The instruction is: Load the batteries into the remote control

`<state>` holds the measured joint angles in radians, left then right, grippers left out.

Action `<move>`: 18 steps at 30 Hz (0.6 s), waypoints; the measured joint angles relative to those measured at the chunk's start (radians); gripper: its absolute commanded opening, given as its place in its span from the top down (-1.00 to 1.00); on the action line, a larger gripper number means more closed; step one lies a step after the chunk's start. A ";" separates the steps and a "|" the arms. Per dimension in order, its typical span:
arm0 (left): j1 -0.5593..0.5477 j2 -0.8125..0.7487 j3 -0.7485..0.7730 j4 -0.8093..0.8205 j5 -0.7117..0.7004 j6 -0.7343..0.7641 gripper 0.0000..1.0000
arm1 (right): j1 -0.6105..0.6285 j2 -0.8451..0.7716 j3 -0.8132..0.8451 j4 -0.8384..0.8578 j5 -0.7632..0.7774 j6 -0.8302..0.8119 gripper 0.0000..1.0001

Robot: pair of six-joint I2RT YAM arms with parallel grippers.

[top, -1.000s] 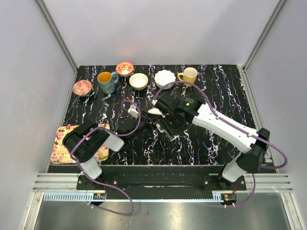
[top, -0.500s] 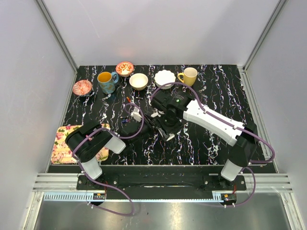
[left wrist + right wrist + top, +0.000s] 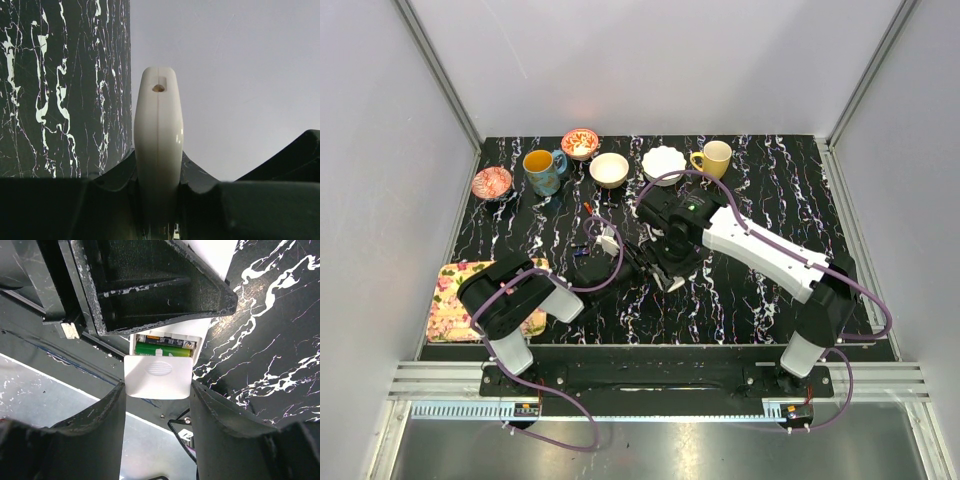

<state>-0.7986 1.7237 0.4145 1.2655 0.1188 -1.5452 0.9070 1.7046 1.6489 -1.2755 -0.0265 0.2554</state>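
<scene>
The left tool point(image 3: 157, 172) is clamped tight on the white remote point(image 3: 157, 125), held edge-on. The right tool point(image 3: 157, 392), half open, grips the white cover point(image 3: 157, 375). Two batteries point(image 3: 162, 349) sit in the open bay at twelve o'clock from the cover, touching its edge. The remote's length runs twelve to six.

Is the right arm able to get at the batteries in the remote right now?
Probably not: the right pincer is full with the cover, which sits right against the batteries in the remote's open bay.
</scene>
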 measured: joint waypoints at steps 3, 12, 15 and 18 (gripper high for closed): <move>-0.003 0.000 0.000 0.000 0.000 0.003 1.00 | -0.003 0.002 0.000 0.000 -0.002 -0.001 1.00; -0.013 0.000 0.000 0.000 0.000 0.008 1.00 | -0.005 0.015 -0.007 0.024 -0.019 0.000 1.00; -0.014 -0.001 0.000 0.000 0.000 0.010 1.00 | -0.005 0.015 -0.017 0.029 -0.020 0.000 1.00; -0.015 -0.003 0.000 0.000 0.000 0.012 1.00 | -0.008 0.015 -0.023 0.031 -0.019 0.000 1.00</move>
<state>-0.8139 1.7203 0.4145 1.2655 0.1184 -1.5333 0.8989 1.7199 1.6260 -1.2446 -0.0456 0.2554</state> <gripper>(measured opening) 0.256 0.545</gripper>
